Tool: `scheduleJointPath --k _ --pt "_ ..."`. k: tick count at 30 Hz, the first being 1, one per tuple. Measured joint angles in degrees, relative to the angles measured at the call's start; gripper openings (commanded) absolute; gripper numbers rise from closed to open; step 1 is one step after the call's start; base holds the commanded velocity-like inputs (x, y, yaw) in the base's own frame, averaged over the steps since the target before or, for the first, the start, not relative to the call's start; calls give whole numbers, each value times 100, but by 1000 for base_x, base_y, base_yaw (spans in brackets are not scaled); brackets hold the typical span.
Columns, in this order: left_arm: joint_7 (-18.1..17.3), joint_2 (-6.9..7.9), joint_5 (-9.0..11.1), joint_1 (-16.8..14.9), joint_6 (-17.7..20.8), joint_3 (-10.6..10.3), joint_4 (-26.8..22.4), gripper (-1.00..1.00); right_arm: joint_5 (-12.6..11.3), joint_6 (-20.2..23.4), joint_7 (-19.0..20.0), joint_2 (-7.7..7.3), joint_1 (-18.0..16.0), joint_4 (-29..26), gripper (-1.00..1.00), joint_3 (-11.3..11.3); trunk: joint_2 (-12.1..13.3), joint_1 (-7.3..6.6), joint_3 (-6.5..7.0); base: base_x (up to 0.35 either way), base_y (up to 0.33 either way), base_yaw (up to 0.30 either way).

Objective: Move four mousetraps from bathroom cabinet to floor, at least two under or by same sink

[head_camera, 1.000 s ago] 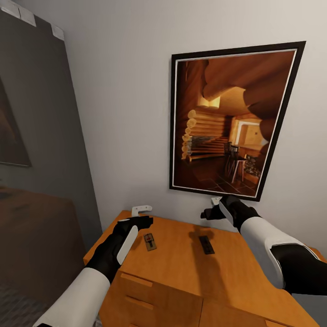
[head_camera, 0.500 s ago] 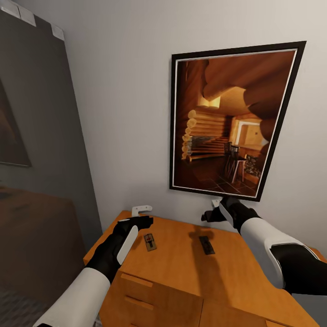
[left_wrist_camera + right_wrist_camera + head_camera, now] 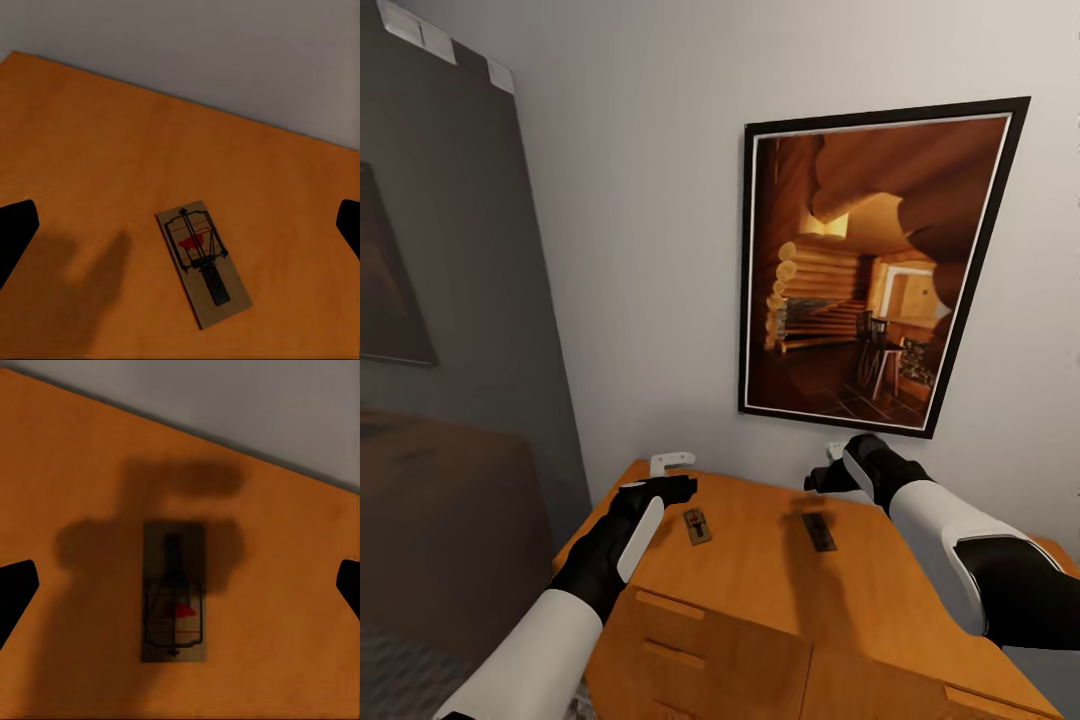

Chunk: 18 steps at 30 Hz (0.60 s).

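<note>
The orange-brown cabinet (image 3: pixel 760 580) stands against the wall, with two mousetraps lying flat on its top. My left gripper (image 3: pixel 678 474) hovers open above the left mousetrap (image 3: pixel 697 525); in the left wrist view that mousetrap (image 3: pixel 204 262) lies between the widely spread fingers (image 3: pixel 15 234) of the left gripper (image 3: pixel 181 229). My right gripper (image 3: pixel 823 466) hangs open above the right mousetrap (image 3: pixel 819 531), which lies in its shadow. In the right wrist view this mousetrap (image 3: pixel 174 592) sits centred under the right gripper (image 3: pixel 181 589). Neither gripper touches a trap.
A large framed picture (image 3: pixel 870 265) of a log cabin hangs on the white wall just behind the cabinet. A dark grey panel (image 3: pixel 440 300) lies to the left. Drawer fronts (image 3: pixel 700 640) with small handles face me below the top.
The whole head view has shifted slightly, so the camera moved. Both grippers stay open above the same two traps, which lie where they were.
</note>
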Motion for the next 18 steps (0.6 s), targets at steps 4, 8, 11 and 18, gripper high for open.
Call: scheduleJointPath --k 4,8,11,18 --pt "0 0 0 -1 -1 4 0 100 0 0 4 0 0 5 100 0 0 -1 0 -42 29 0" --pt "0 1 0 -1 -5 4 0 100 0 0 5 0 0 6 100 0 0 -1 0 -15 10 0" --pt "0 1 0 0 -4 4 0 100 0 0 5 1 0 7 100 0 -1 -1 0 -6 4 0" --pt "0 1 0 1 -5 1 0 100 0 0 5 1 0 7 100 0 0 -1 0 -2 1 0"
